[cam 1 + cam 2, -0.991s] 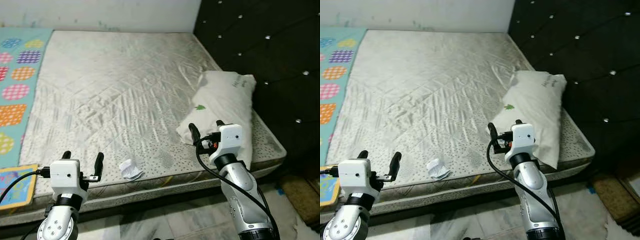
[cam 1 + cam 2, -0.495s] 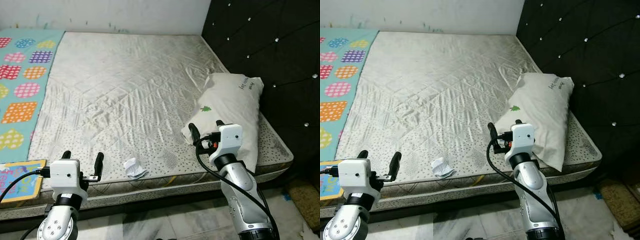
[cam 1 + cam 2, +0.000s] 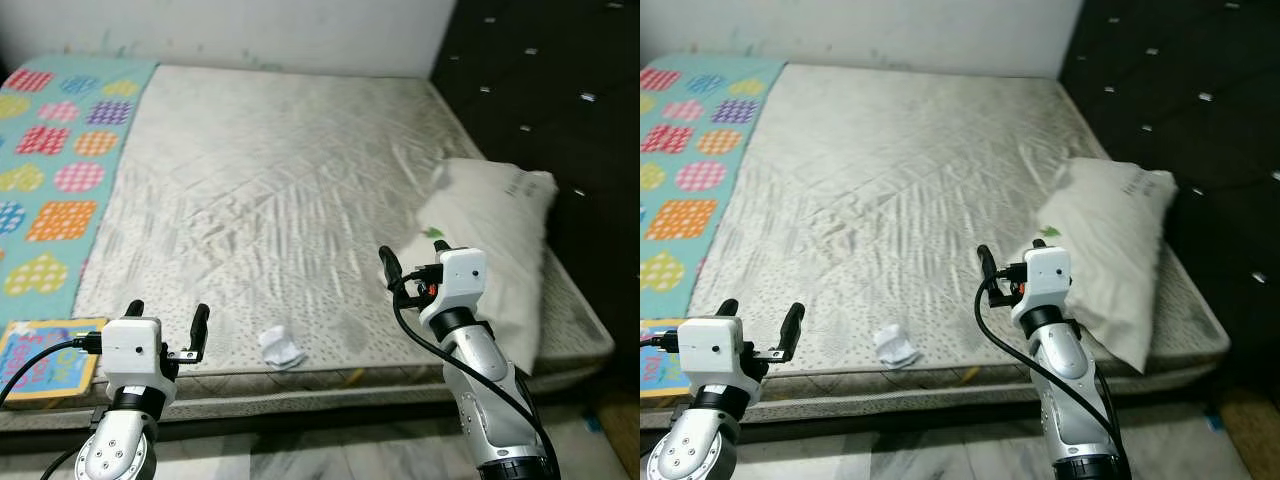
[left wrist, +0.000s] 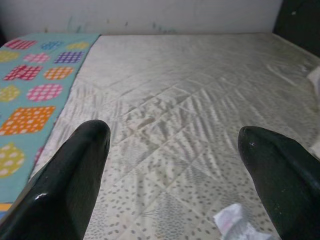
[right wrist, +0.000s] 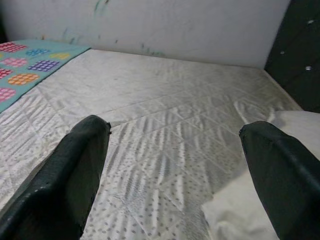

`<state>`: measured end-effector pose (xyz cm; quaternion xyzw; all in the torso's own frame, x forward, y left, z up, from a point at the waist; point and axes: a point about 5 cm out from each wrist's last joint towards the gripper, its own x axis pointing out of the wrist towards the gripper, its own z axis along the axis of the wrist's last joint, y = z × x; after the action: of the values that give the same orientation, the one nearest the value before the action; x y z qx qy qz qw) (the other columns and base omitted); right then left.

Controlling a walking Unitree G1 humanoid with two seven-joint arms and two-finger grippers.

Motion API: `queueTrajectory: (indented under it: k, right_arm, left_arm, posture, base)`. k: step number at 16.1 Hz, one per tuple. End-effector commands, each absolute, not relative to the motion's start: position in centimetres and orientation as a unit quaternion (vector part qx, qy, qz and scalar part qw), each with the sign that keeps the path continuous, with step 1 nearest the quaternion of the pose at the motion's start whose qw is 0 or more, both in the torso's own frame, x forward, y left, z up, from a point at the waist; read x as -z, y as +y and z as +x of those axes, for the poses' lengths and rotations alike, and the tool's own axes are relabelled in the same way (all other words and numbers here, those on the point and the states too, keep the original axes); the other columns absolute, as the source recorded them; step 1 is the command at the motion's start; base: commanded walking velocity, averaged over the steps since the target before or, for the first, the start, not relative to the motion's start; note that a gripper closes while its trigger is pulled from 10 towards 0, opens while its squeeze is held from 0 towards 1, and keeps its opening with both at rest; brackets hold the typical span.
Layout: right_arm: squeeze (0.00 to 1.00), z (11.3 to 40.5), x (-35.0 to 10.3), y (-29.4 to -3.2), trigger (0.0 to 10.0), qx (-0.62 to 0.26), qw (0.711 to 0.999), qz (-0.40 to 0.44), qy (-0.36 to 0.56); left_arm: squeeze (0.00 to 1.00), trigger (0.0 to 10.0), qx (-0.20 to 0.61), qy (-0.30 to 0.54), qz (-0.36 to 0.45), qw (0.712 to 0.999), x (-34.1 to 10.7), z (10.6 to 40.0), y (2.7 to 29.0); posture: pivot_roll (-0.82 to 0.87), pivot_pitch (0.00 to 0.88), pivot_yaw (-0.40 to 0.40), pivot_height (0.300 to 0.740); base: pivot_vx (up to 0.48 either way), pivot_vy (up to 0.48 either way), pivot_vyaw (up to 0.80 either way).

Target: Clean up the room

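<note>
**A crumpled paper on the bed's near edge**

A small book with bright colours lies at the left corner of the bed, and part of it is cut off by the picture's side. The dark padded headboard on the right is hard to see well.

A white pillow lies on the right side of the mattress. A blue blanket with coloured patches covers the left side.

The crumpled white paper sits near the front edge of the mattress, between the two arms.

The left tool is spread wide and holds nothing. The right tool is also wide and holds nothing, just in front of the pillow.
</note>
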<state>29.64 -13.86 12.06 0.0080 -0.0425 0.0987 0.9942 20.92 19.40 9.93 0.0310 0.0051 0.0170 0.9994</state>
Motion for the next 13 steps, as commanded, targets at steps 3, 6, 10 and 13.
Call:
queueTrajectory:
  k: [3,6,10,13]
  right_arm:
    - [0.0,29.72,-12.13,-14.1,10.0,-0.094,0.995,0.005,-0.043]
    - [0.0,29.72,-12.03,-14.24,10.0,-0.092,0.995,0.004,-0.041]
    - [0.0,29.74,-12.04,-14.23,10.0,-0.092,0.995,0.003,-0.041]
    - [0.0,29.74,-12.01,-14.33,10.0,-0.091,0.995,-0.003,-0.041]
  left_arm:
    - [0.0,10.0,-0.016,0.006,0.03,0.999,-9.94,20.88,19.39]
    - [0.0,10.0,-0.016,0.006,0.031,0.999,-9.94,20.89,19.4]
    - [0.0,10.0,-0.015,0.007,0.03,0.999,-9.92,20.94,19.41]
    - [0.0,10.0,-0.024,0.006,0.034,0.999,-9.94,20.9,19.51]
  posture:
    - [0.02,0.117,-0.103,0.74]
    - [0.02,0.116,-0.103,0.74]
    - [0.02,0.115,-0.102,0.74]
    - [0.02,0.115,-0.102,0.74]
  base:
    - [0.265,0.0,0.0]
    - [0.257,0.0,0.0]
    - [0.195,0.0,0.0]
    - [0.0,0.0,0.0]
